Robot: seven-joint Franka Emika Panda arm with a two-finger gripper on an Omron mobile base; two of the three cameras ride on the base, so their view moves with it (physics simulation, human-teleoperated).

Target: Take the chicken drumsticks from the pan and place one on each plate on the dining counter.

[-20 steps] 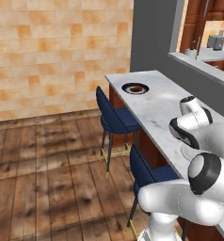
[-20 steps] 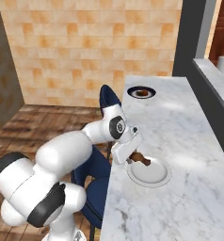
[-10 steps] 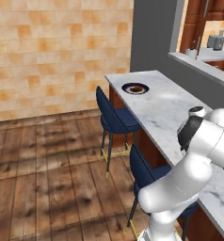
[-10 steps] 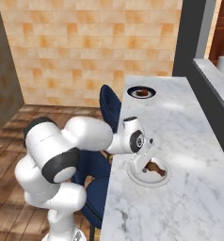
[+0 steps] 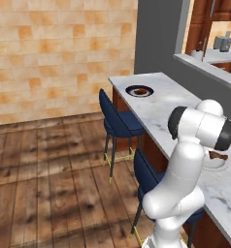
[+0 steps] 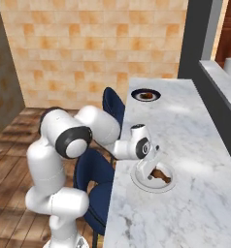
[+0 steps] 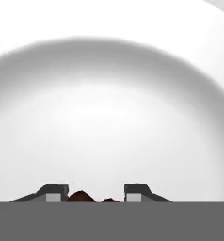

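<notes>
My gripper is low over the near white plate on the dining counter, shut on a brown chicken drumstick that lies in the plate. In the hand view the fingertips flank the drumstick just above the plate's white bowl. At the counter's far end, a dark-rimmed plate holds another drumstick. From the left base, the arm partly hides the near plate and its drumstick. The pan is out of view.
Two navy bar stools stand along the counter's open side over a wooden floor. A raised ledge runs along the counter's far side, with an appliance on the worktop behind it.
The hand has swung from the near plate's left edge in over the plate and come down, setting the drumstick in the bowl. The arm's elbow has folded round. The gripper stays shut.
</notes>
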